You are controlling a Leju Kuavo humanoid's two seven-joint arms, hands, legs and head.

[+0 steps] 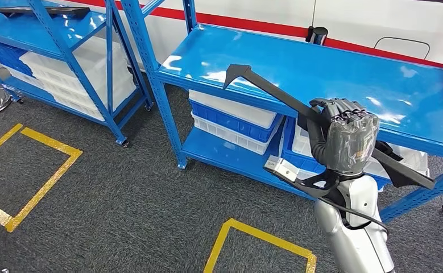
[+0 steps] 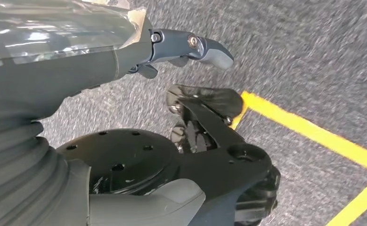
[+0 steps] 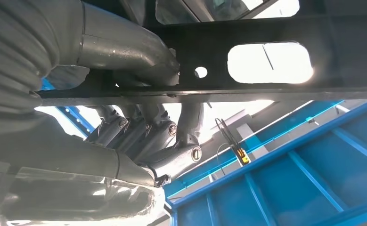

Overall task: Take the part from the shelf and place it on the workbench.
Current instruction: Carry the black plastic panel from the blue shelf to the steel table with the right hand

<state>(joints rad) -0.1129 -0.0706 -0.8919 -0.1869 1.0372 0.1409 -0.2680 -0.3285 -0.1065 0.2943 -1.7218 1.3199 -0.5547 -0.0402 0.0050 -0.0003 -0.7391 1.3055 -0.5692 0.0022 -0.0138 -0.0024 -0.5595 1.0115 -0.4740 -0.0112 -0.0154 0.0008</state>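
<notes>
A long black metal part [image 1: 270, 91] with a hooked far end hangs over the front edge of the blue shelf top [image 1: 321, 62]. My right hand [image 1: 347, 139] grips it near the middle, fingers wrapped around the bar. Close up in the right wrist view, the part [image 3: 346, 56] is a flat black bar with a slot and a small hole, and my right hand [image 3: 139, 136] curls its fingers [image 3: 172, 132] round it. My left hand [image 2: 54, 70] hangs over the grey carpet with one fingertip [image 2: 214, 49] stretched out, holding nothing.
White and blue bins [image 1: 230, 119] fill the lower shelf level. A second blue shelf [image 1: 48, 34] at the left carries another black part [image 1: 37, 10]. Yellow tape squares [image 1: 37, 170] [image 1: 259, 239] mark the carpet. A black cylinder [image 1: 318, 35] stands at the shelf's back.
</notes>
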